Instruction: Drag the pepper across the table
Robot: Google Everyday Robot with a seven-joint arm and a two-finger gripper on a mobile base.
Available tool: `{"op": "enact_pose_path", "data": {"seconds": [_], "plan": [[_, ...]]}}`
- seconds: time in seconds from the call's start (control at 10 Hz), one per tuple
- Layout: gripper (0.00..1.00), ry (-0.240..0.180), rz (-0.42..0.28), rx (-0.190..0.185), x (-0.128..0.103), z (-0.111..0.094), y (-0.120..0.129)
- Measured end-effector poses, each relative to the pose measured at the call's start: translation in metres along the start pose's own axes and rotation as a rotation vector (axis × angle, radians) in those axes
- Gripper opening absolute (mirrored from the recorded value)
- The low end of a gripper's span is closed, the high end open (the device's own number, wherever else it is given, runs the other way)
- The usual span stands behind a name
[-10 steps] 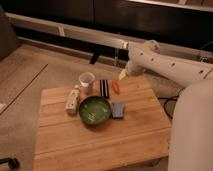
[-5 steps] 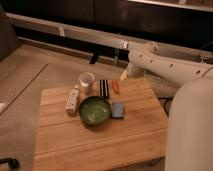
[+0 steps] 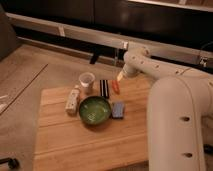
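The pepper [image 3: 115, 87] is a small slim orange-red piece lying on the far part of the wooden table [image 3: 85, 140], just right of the black block [image 3: 104, 88]. My gripper [image 3: 120, 76] hangs at the end of the white arm, well above and slightly right of the pepper's far end, not yet touching it.
A green bowl [image 3: 94, 109] sits mid-table with a blue sponge-like pad [image 3: 118, 110] to its right. A white cup [image 3: 87, 80] and a small white bottle [image 3: 73, 99] lie to the left. The white arm [image 3: 170, 100] covers the table's right side.
The gripper has come down a little toward the pepper's far end. The pepper and the other objects have not visibly moved.
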Motion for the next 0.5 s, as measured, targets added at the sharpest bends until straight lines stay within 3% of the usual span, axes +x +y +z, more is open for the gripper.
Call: {"op": "enact_pose_path", "data": {"seconds": [0.3,0.5], "plan": [[0.65,-0.009,-0.034,-0.066,-0.015,0.023,0.008],[0.65,-0.009,-0.034,-0.067,-0.015,0.024,0.009]]}}
